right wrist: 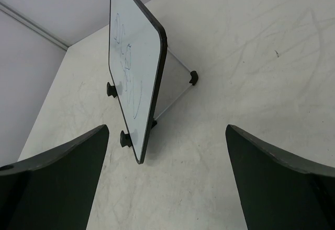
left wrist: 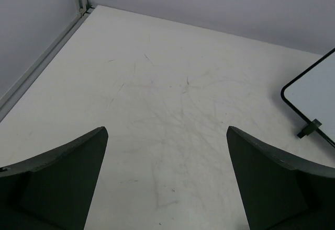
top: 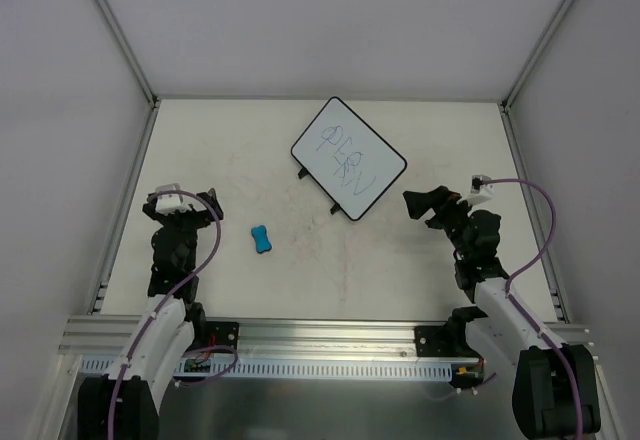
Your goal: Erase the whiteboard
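The whiteboard sits at the back middle of the table, turned diagonally, with blue-grey scribbles on its face. From the right wrist it appears propped at a tilt on small black tabs; the left wrist catches only its corner. A small blue bone-shaped eraser lies on the table in front of the board, to its left. My left gripper hovers open left of the eraser, over bare table. My right gripper is open just right of the board's near corner, holding nothing.
White walls with aluminium posts close in the table on three sides. A metal rail runs along the near edge between the arm bases. The table top is scuffed with faint marks.
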Motion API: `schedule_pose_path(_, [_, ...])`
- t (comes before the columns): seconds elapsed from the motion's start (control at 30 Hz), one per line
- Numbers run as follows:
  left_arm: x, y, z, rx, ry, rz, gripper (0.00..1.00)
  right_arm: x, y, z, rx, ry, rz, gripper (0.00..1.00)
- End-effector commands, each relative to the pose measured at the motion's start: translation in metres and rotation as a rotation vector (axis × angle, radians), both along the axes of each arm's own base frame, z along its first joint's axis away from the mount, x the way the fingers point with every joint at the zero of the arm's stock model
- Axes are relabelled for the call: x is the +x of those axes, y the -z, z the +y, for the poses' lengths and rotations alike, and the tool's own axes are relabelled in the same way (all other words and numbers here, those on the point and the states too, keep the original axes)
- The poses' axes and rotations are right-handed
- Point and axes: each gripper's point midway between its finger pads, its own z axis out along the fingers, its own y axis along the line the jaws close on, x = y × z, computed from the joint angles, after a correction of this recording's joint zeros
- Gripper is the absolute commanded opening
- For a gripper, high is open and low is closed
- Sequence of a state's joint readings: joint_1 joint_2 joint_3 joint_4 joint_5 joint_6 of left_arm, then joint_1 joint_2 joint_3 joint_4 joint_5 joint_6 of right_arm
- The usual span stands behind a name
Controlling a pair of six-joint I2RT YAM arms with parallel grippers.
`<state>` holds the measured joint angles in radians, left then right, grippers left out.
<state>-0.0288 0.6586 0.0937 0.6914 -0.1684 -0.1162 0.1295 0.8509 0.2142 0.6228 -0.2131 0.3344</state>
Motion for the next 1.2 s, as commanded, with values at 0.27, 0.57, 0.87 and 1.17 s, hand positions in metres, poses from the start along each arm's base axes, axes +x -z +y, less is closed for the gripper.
schedule_pose_path(0.27, [-0.029,0.010,0.032,-0.234,-0.248,0.063,0.99,-0.002,-0.009,0.014,-0.014,-0.092,-0.092,0.99])
schedule_pose_path(0.57, [-0.040,0.026,0.039,-0.318,-0.337,0.142,0.99,0.008,-0.025,0.028,0.055,-0.158,-0.140,0.99])
schedule_pose_path(0.87, [-0.040,0.024,0.015,-0.302,-0.173,0.113,0.99,0.030,-0.018,0.045,0.136,-0.226,-0.136,0.99])
schedule_pose_path(1.17, [-0.034,0.039,-0.003,-0.339,-0.093,0.209,0.99,0.051,-0.012,0.063,0.177,-0.260,-0.149,0.99])
